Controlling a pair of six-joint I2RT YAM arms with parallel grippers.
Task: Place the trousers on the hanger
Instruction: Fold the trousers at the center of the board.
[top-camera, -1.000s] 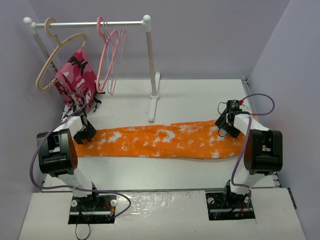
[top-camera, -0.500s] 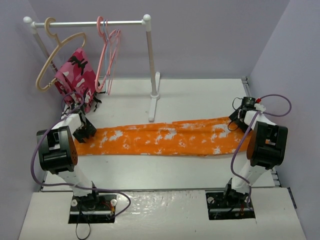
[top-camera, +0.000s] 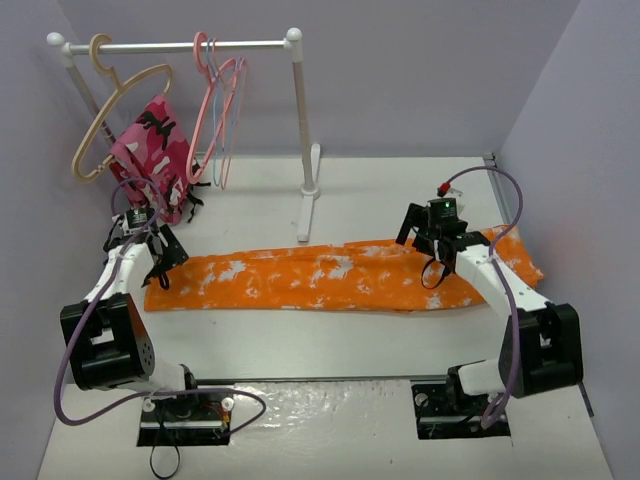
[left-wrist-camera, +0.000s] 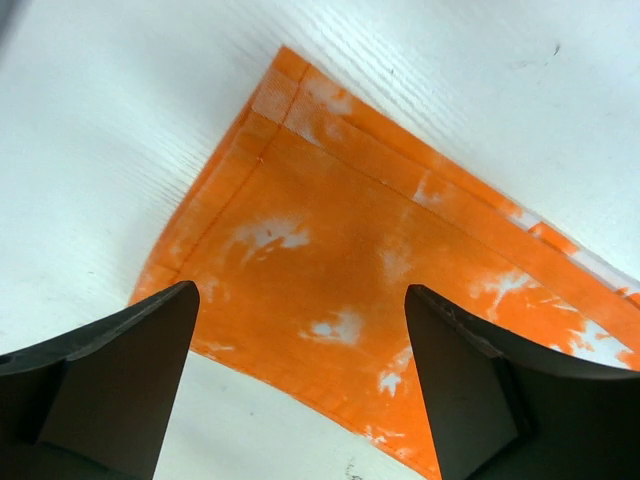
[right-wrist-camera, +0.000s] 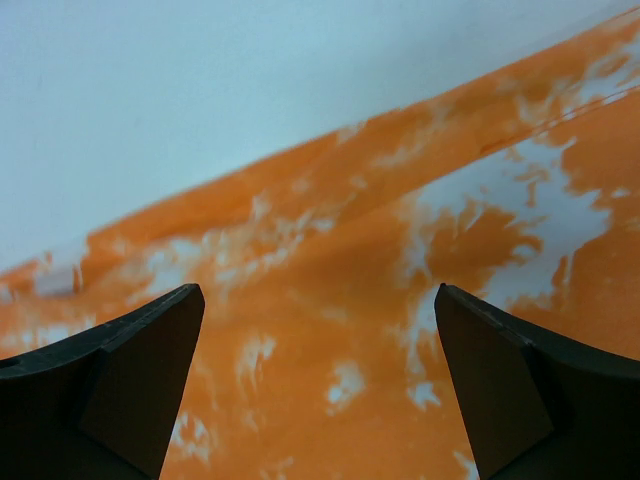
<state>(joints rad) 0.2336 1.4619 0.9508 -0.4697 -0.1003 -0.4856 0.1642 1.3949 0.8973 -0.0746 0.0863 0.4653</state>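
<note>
The orange trousers (top-camera: 320, 278) with white blotches lie flat across the table, left to right. My left gripper (top-camera: 160, 260) is open and empty, just above their left end; the left wrist view shows that end's corner (left-wrist-camera: 330, 270) between the fingers (left-wrist-camera: 120, 370). My right gripper (top-camera: 428, 250) is open and empty over the right part of the trousers; in the right wrist view the cloth (right-wrist-camera: 320, 330) fills the gap between the fingers (right-wrist-camera: 510, 380). The salmon-pink hanger (top-camera: 203, 120) hangs on the rack's rail at the back left, far from both grippers.
A white clothes rack (top-camera: 300, 140) stands at the back, its foot (top-camera: 306, 225) touching the trousers' far edge. On it hang a beige hanger (top-camera: 105, 125) with a pink-and-red patterned garment (top-camera: 150, 160), and thin pink and blue wire hangers (top-camera: 232, 115). Purple walls close in on both sides.
My right gripper has moved left from the trousers' far right end to over their right part. My left gripper has risen a little. The trousers' left end lies about where it was.
</note>
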